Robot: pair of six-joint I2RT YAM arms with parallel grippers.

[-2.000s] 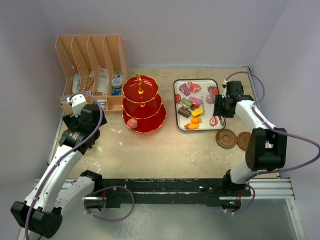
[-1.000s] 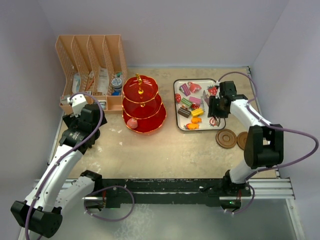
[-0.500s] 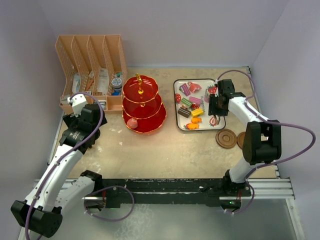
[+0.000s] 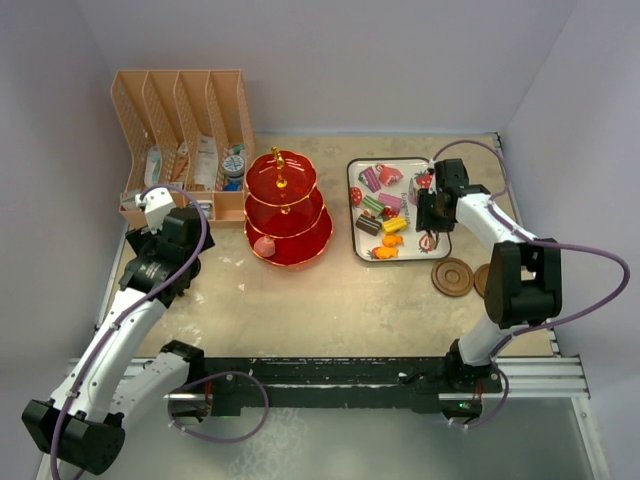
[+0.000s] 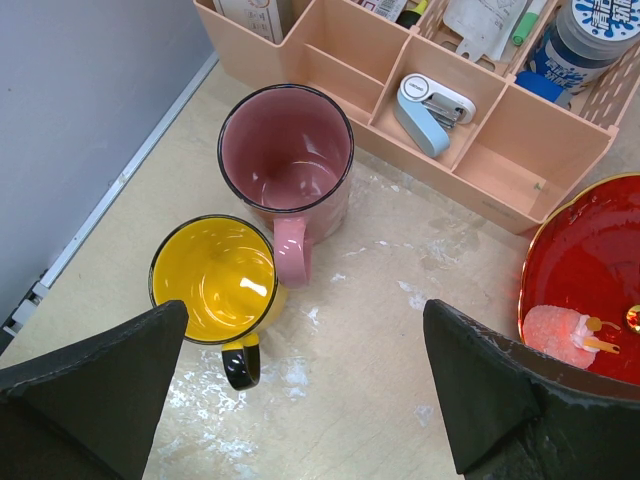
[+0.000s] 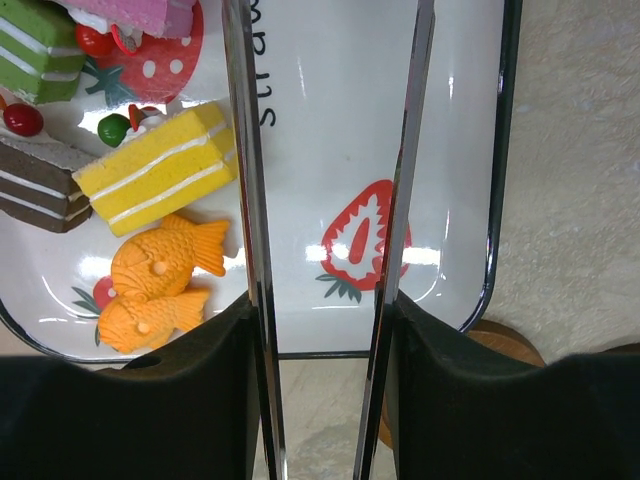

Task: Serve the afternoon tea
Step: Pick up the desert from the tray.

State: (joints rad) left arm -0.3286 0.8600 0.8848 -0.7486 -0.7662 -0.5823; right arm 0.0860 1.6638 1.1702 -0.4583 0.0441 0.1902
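Bright, even light fell from overhead, and the shadows on the table (image 4: 330, 300) were soft and faint. The red plastic of the three-tier stand (image 4: 287, 210) shone as the light reflected off it. The overhead view was evenly focused but too coarse for small detail. White glare streaked the glossy tray (image 6: 455, 150) and ran along the metal tongs (image 6: 243, 180). Bright spots sat inside the yellow mug (image 5: 212, 285) and the pink mug (image 5: 285, 160). Close to the lens, the fingers (image 5: 100, 385) of the left gripper (image 5: 305, 315) were dark and nearly featureless.
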